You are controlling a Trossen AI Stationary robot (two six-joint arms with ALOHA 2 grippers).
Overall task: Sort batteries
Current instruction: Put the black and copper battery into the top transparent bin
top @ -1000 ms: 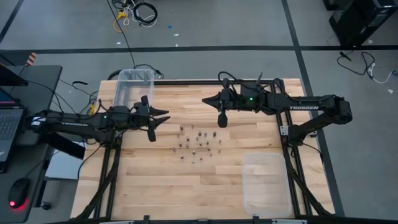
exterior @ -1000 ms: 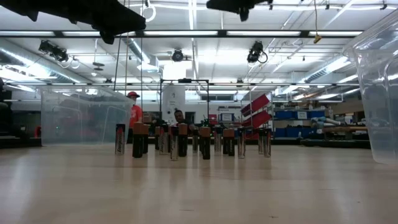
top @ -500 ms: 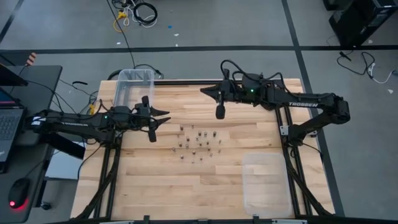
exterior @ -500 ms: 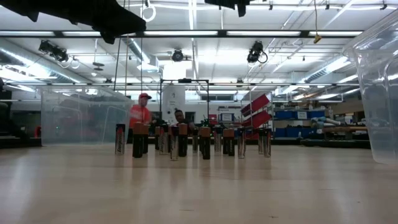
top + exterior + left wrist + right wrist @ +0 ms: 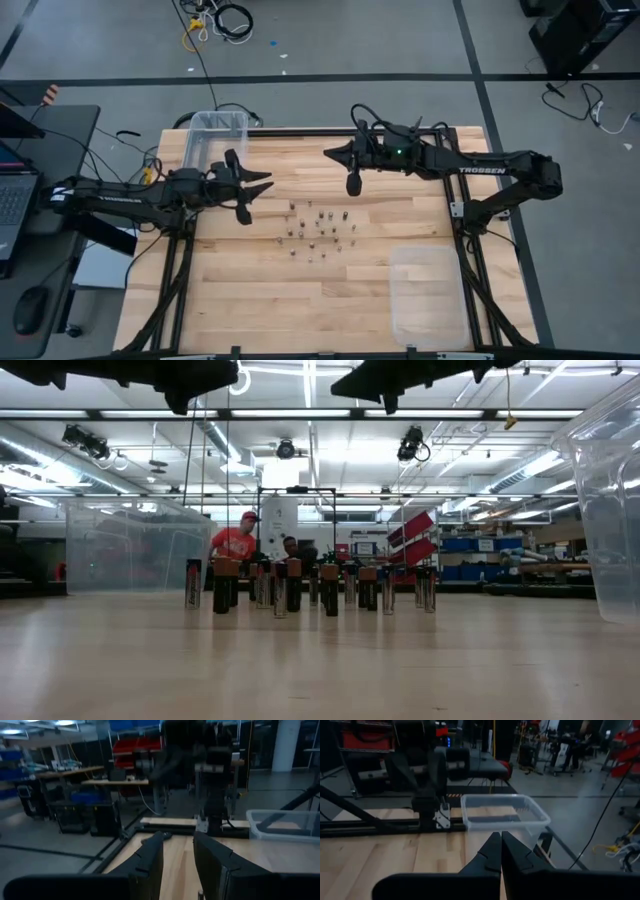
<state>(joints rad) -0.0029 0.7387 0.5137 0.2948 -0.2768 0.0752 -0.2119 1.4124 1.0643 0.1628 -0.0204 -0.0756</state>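
The batteries (image 5: pixel 318 228) stand upright in a loose cluster mid-table, apparently untouched; the left gripper (image 5: pixel 243 187) hovers beside them, fingers parted and empty, near a clear bin (image 5: pixel 214 140); the right gripper (image 5: pixel 352 183) hangs above them, closed on nothing.

From overhead, the small cylindrical batteries (image 5: pixel 318 229) on the wooden counter (image 5: pixel 250 290) are too tiny to be told silvery from dark. In the low view both dark arms are cut off by the top edge. The clear plastic bin (image 5: pixel 612 500) is cropped at the right.
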